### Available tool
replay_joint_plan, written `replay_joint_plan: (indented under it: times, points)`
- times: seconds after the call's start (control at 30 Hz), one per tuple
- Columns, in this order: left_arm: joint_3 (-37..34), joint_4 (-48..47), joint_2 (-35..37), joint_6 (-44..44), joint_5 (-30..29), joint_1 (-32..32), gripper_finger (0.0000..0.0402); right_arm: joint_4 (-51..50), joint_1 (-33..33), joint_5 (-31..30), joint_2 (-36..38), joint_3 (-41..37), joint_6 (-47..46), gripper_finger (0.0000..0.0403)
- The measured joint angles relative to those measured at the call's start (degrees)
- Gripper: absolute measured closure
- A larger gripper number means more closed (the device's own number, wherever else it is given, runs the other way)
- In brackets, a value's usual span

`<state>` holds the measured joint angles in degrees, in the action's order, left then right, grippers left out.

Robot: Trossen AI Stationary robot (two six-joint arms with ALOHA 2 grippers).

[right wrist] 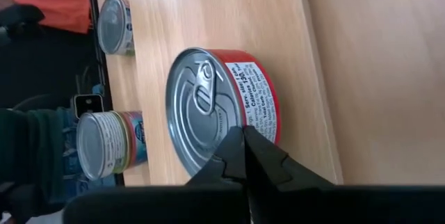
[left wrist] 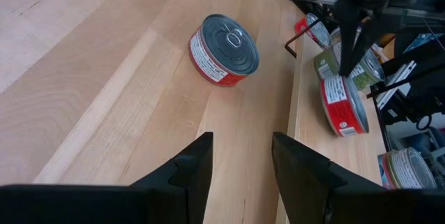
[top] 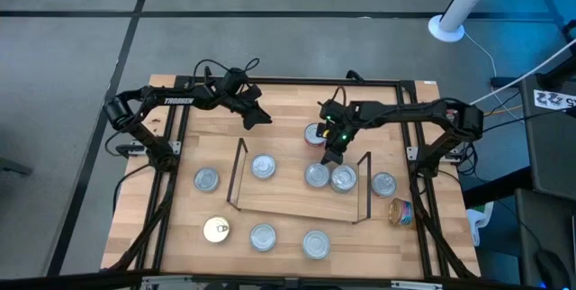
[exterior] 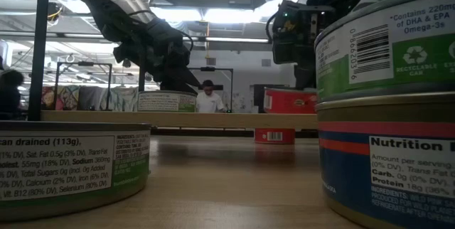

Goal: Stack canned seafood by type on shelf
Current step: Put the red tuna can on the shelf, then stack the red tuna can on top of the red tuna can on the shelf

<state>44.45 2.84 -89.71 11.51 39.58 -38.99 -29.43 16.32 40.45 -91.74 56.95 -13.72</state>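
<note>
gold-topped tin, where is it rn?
High view: the gold-topped tin sits on the tabletop near the front-left, off the shelf, with a silver-topped tin just to its right.

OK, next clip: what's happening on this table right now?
A two-armed robot is sorting tins of seafood onto a low wooden shelf. The right gripper, jaws shut and holding nothing, hovers over the red-labelled tin on the shelf, beside another tin. The left gripper waits empty with jaws apart near the back of the table, facing another red tin still on the tabletop. One more tin stands on the shelf; others lie scattered around it.
</note>
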Motion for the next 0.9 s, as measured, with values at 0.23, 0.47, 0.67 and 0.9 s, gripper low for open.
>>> replay_joint_plan:
  times: [0.23,0.47,0.67,0.9]
  points:
    - [0.0,0.0,0.0,0.0,0.0,0.0,0.0259,0.0,-0.2,-1.9,0.0,0.0,0.0,0.0401]
    - [0.0,0.0,0.0,0.0,0.0,0.0,0.0259,-0.1,-0.2,-4.5,0.0,0.0,0.0,0.0371]
    - [0.0,0.0,0.0,0.0,0.0,0.0,0.0259,0.0,-0.2,-5.1,0.0,0.0,0.0,0.0305]
    - [0.0,0.0,0.0,0.0,0.0,0.0,0.0259,1.3,-0.2,-7.9,0.0,0.0,0.0,0.0241]
